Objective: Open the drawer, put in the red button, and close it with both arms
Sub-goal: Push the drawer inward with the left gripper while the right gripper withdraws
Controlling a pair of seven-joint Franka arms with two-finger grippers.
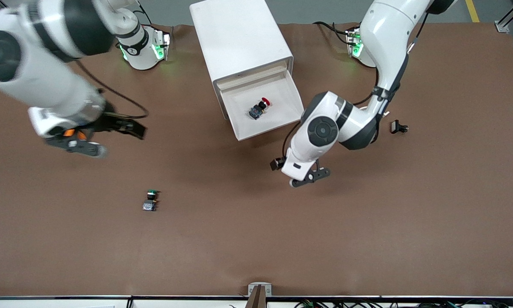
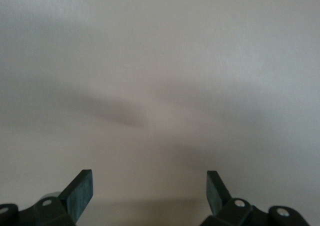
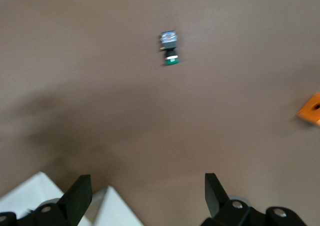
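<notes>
The white cabinet (image 1: 239, 34) has one drawer (image 1: 266, 131) pulled open. The red button (image 1: 260, 107) lies on its side inside that drawer. My left gripper (image 1: 278, 163) is low over the table, just short of the drawer's front. It is open and empty, and the left wrist view shows its gripper (image 2: 150, 178) facing a plain pale surface close up. My right gripper (image 1: 130, 127) is up over the table toward the right arm's end, open and empty. In the right wrist view the gripper (image 3: 147, 181) looks down on brown table.
A green-capped button (image 1: 150, 200) lies on the table nearer the front camera, and also shows in the right wrist view (image 3: 170, 48). A small black object (image 1: 398, 127) lies toward the left arm's end. White corners (image 3: 107, 208) and an orange piece (image 3: 310, 108) show at the edges of the right wrist view.
</notes>
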